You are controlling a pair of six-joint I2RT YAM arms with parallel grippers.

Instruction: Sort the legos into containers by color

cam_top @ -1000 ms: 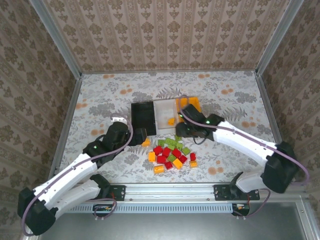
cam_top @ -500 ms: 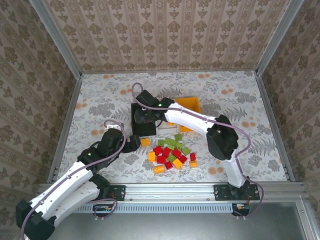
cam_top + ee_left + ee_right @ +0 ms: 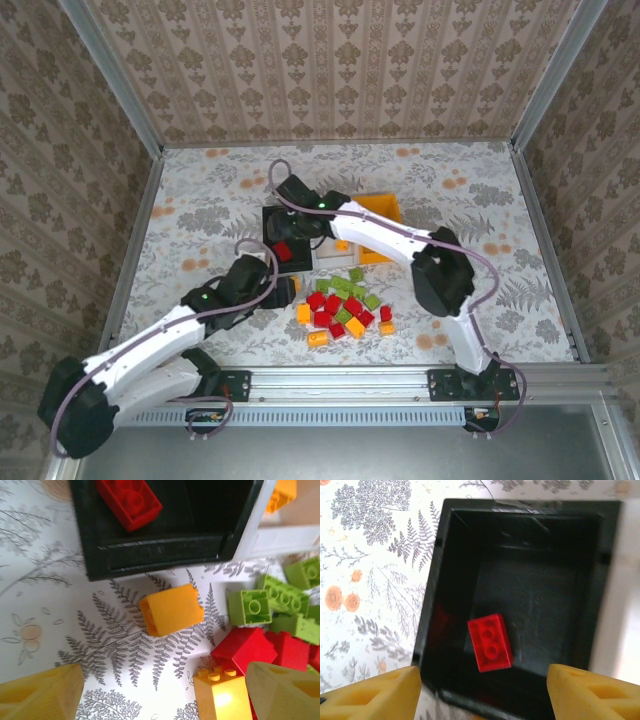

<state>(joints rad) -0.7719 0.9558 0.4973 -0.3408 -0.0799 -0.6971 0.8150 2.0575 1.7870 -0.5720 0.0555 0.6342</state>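
The floral table (image 3: 200, 190) carries three bins in a row. The black bin (image 3: 445, 580) sits at 11 o'clock from the lego pile (image 3: 345, 305), the orange bin (image 3: 378, 212) at 1 o'clock, and the white bin (image 3: 285, 542) between them.

A second ago the right arm reached over the orange bin; it has since swung across to the black one. The right gripper (image 3: 480, 695) hangs above that bin with its fingers spread wide and empty. A red brick (image 3: 490, 642) now lies flat on the bin floor, toward the 7 o'clock corner in the wrist view. That looks like one red piece sorted, which marks black as the red bin.

The left arm has meanwhile slid forward toward the pile. The left gripper (image 3: 162, 692) is also spread and holds nothing. A loose orange brick (image 3: 171, 610) lies on the table just at 6 o'clock from the black bin's near wall, ahead of the open fingers and clear of the green bricks (image 3: 250, 607) at its 3 o'clock. It seems the likely next pick, while most of the pile is still unsorted.
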